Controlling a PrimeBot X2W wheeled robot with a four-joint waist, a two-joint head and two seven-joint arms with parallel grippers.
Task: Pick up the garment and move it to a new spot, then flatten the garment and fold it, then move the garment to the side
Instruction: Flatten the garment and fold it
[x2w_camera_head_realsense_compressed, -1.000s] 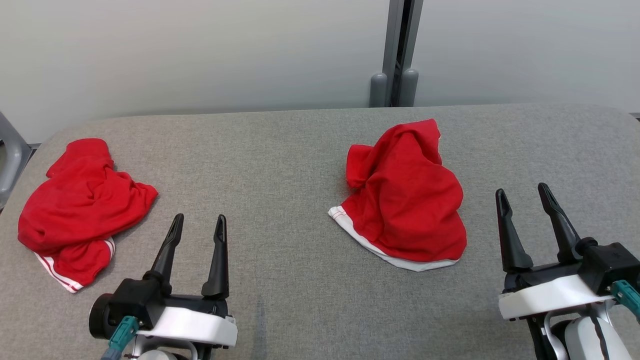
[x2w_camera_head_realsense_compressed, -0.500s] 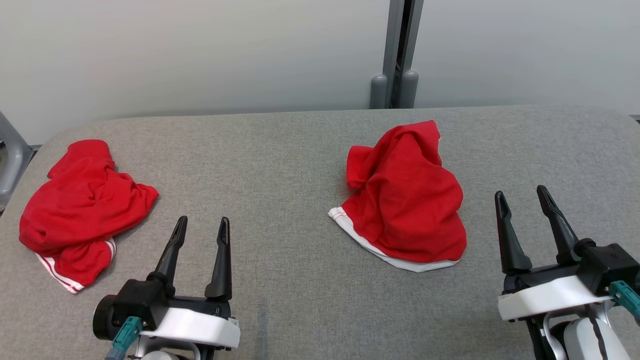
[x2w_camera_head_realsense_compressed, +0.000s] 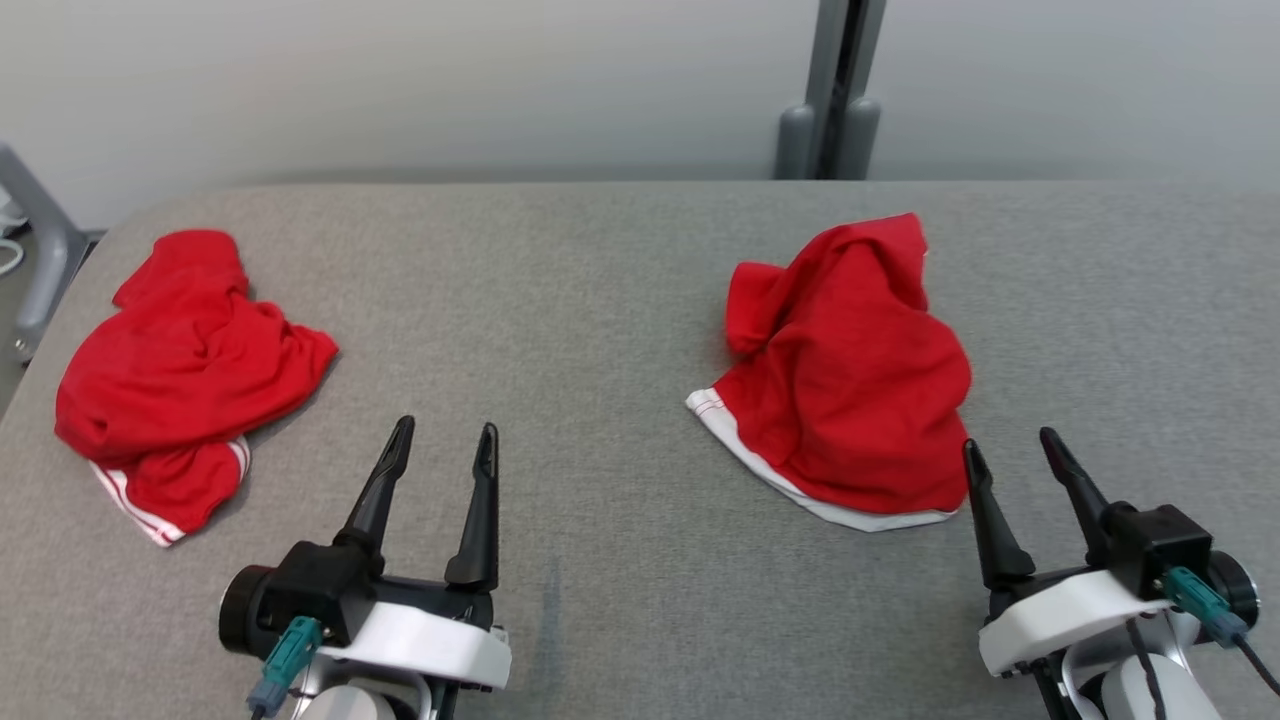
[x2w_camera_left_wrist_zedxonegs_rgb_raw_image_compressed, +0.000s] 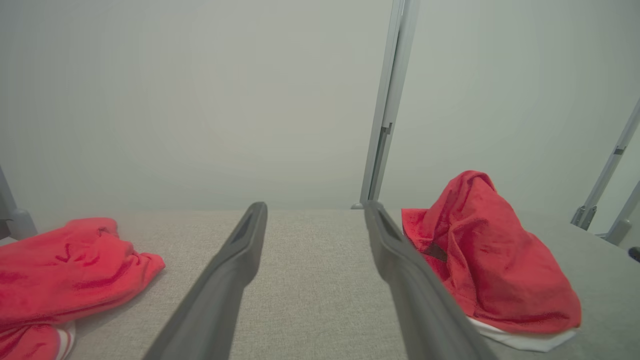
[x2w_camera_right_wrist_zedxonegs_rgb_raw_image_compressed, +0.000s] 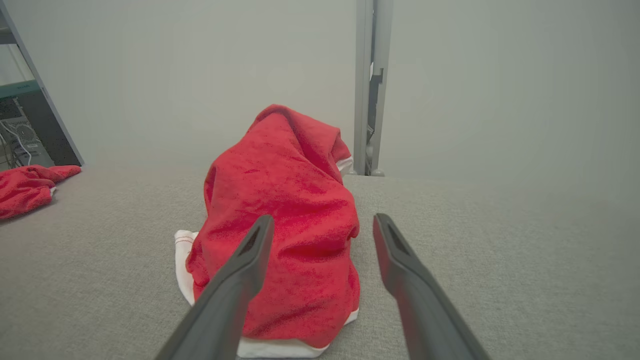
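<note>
A crumpled red garment with a white hem (x2w_camera_head_realsense_compressed: 850, 380) is heaped on the grey padded table (x2w_camera_head_realsense_compressed: 600, 300), right of centre. It also appears in the left wrist view as the garment (x2w_camera_left_wrist_zedxonegs_rgb_raw_image_compressed: 485, 270), and in the right wrist view as the garment (x2w_camera_right_wrist_zedxonegs_rgb_raw_image_compressed: 285, 220), straight ahead of the fingers. My right gripper (x2w_camera_head_realsense_compressed: 1008, 441) stands open just off the garment's near right corner, with nothing between its fingers. A second red garment with white stripes (x2w_camera_head_realsense_compressed: 185, 370) lies at the table's far left. My left gripper (x2w_camera_head_realsense_compressed: 445, 430) is open over bare table between the two garments.
A grey post (x2w_camera_head_realsense_compressed: 835, 90) rises behind the table's back edge against the pale wall. A metal frame leg (x2w_camera_head_realsense_compressed: 40, 250) stands off the table's left end. A shelf with cables (x2w_camera_right_wrist_zedxonegs_rgb_raw_image_compressed: 20, 130) shows at the far left of the right wrist view.
The head camera has shifted, sliding the whole scene right and up. Against the garment, my right gripper has moved left and back toward the near edge. Both grippers stay open.
</note>
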